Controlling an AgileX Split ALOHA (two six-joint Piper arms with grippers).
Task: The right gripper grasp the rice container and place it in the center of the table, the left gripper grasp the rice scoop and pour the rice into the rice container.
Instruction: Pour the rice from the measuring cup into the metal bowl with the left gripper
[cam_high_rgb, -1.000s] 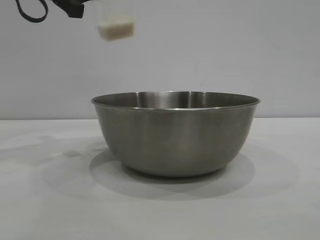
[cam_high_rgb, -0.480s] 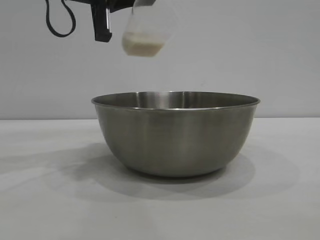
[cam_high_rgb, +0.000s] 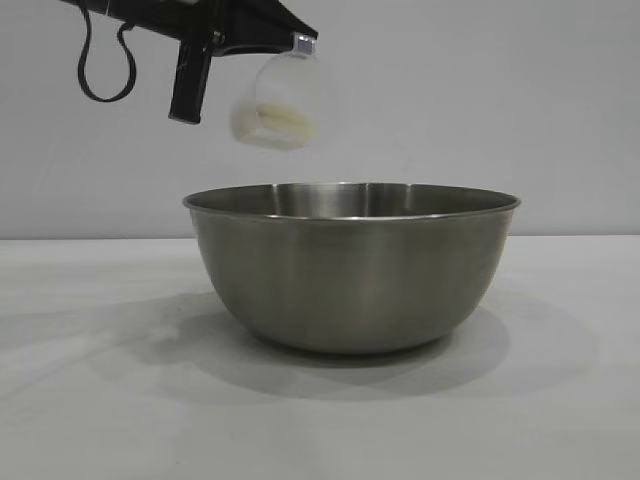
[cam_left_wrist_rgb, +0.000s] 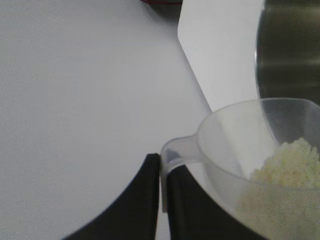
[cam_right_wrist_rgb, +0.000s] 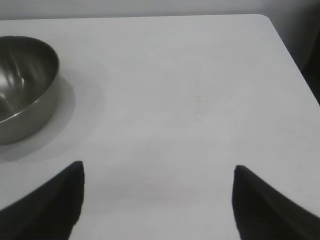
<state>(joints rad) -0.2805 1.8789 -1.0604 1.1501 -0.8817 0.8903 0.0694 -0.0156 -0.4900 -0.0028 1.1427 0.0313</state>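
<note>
The steel rice container (cam_high_rgb: 352, 265) stands on the white table (cam_high_rgb: 90, 400) in the middle of the exterior view. My left gripper (cam_high_rgb: 300, 42) is shut on the side handle of the clear rice scoop (cam_high_rgb: 278, 105), held tilted above the container's left rim. White rice (cam_high_rgb: 285, 118) lies in the scoop. In the left wrist view my fingers (cam_left_wrist_rgb: 142, 200) pinch the scoop's handle (cam_left_wrist_rgb: 175, 152), rice (cam_left_wrist_rgb: 287, 162) sits inside, and the container (cam_left_wrist_rgb: 290, 50) lies beyond. My right gripper (cam_right_wrist_rgb: 159, 167) is open and empty over bare table, the container (cam_right_wrist_rgb: 22, 85) off to one side.
A plain grey wall stands behind the table in the exterior view. The table's corner and edge (cam_right_wrist_rgb: 280, 35) show in the right wrist view, with dark floor beyond. A black cable loop (cam_high_rgb: 105, 70) hangs from the left arm.
My left gripper has moved right and down with the scoop, from high at the upper left to just above the container's left rim. The scoop has tipped further. The container has not moved.
</note>
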